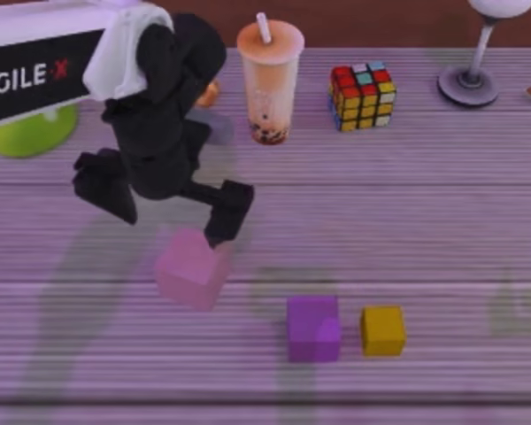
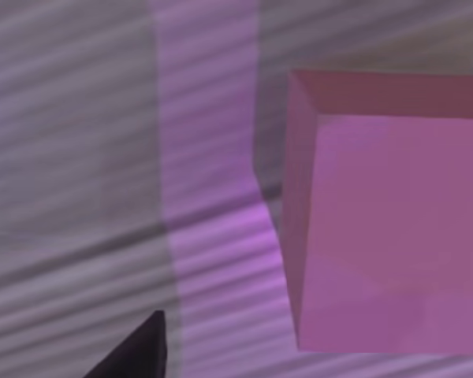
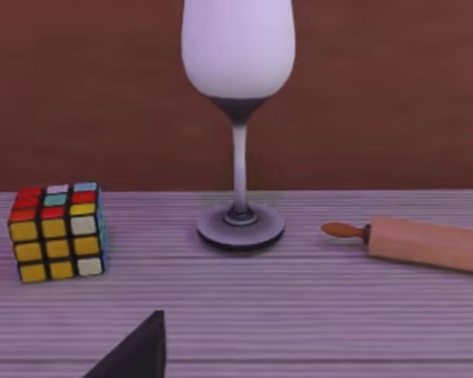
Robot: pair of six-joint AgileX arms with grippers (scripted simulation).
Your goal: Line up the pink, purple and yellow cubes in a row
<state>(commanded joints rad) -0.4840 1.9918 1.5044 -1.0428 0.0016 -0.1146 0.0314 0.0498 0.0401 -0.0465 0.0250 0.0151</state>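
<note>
While the left hand (image 1: 173, 212) hangs over the pink cube (image 1: 191, 268) in the top view, its fingers spread and holding nothing, the purple cube (image 1: 313, 328) and yellow cube (image 1: 382, 330) sit just beside each other nearer the front edge of the tabletop (image 1: 442, 221). Pink lies left of purple and a little farther back, out of their line. A bubble tea cup (image 1: 270, 81), a puzzle cube (image 1: 363, 96) and a wine glass (image 1: 478, 53) stand along the back.

From the left wrist view, the pink cube (image 2: 390, 220) fills one side, off-centre and resting on the tabletop. I judge the hand should centre over it, square to its faces, before any closing.

From the right wrist view, a finger of the right hand is seen at the bottom; a rolling pin (image 3: 422, 242) lies by the glass.
</note>
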